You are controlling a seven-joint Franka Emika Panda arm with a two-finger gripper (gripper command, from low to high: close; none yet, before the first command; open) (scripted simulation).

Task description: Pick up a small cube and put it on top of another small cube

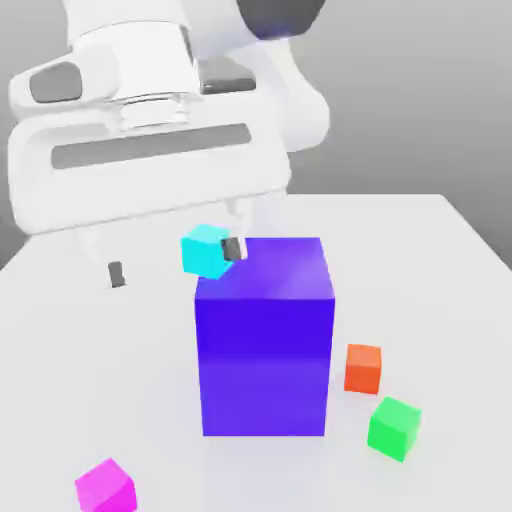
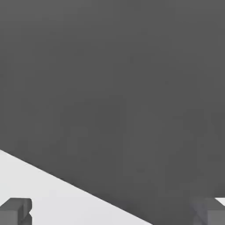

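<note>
Grey background is seen behind a pale surface [image 1: 450,260] on which a big blue-violet block [image 1: 265,340] stands. Against the block's upper corner a cyan cube [image 1: 207,250] is seen, overlapped in the view by one finger tip. The gripper [image 1: 175,260] is spread wide, and nothing is clamped between its fingers [image 1: 117,274]. The small cube [image 1: 105,487], magenta, is placed well below the block's base, far from the fingers. A descent towards it would be needed.

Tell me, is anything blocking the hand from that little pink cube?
Nothing visible does. Only bare table shows between the open hand and the pink cube; the big blue block stands off to the exterior view's right.
</note>
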